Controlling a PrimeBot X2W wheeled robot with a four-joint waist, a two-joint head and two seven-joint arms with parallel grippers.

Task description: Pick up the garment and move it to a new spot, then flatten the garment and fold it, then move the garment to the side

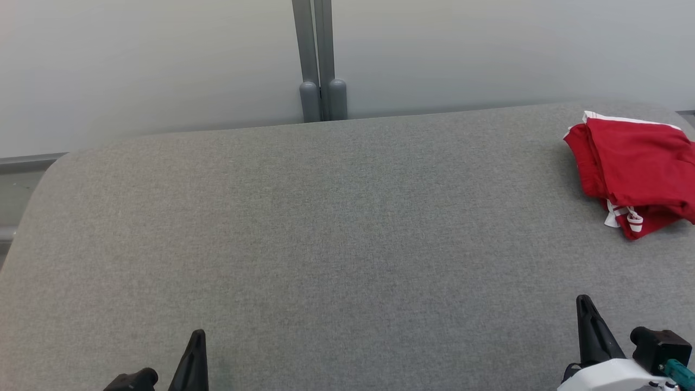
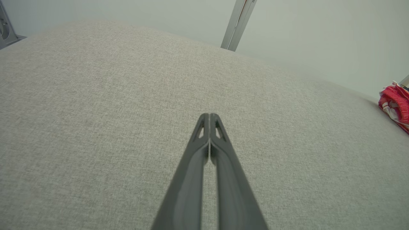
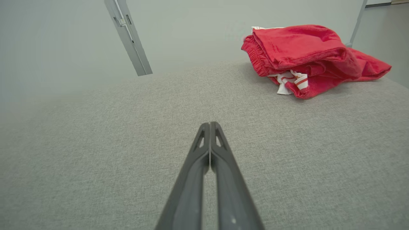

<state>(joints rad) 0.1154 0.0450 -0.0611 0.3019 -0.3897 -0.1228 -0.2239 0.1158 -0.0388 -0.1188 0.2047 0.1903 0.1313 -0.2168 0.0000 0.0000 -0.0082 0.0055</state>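
A red garment (image 1: 638,174) with white trim lies folded at the far right of the grey fabric surface (image 1: 326,228), partly cut off by the head view's right edge. The right wrist view has the garment (image 3: 306,56) ahead and to the right, and the left wrist view catches a bit of it (image 2: 396,105) at the right edge. My left gripper (image 1: 196,339) sits low at the near left, shut and empty, its fingertips (image 2: 209,116) pressed together. Near the front right, my right gripper (image 1: 583,304) is shut too, well short of the garment, holding nothing (image 3: 209,125).
A grey post (image 1: 320,60) rises behind the surface's far edge against a pale wall. The surface's rounded left corner (image 1: 49,168) drops off toward the floor. Wide bare fabric lies between both grippers and the garment.
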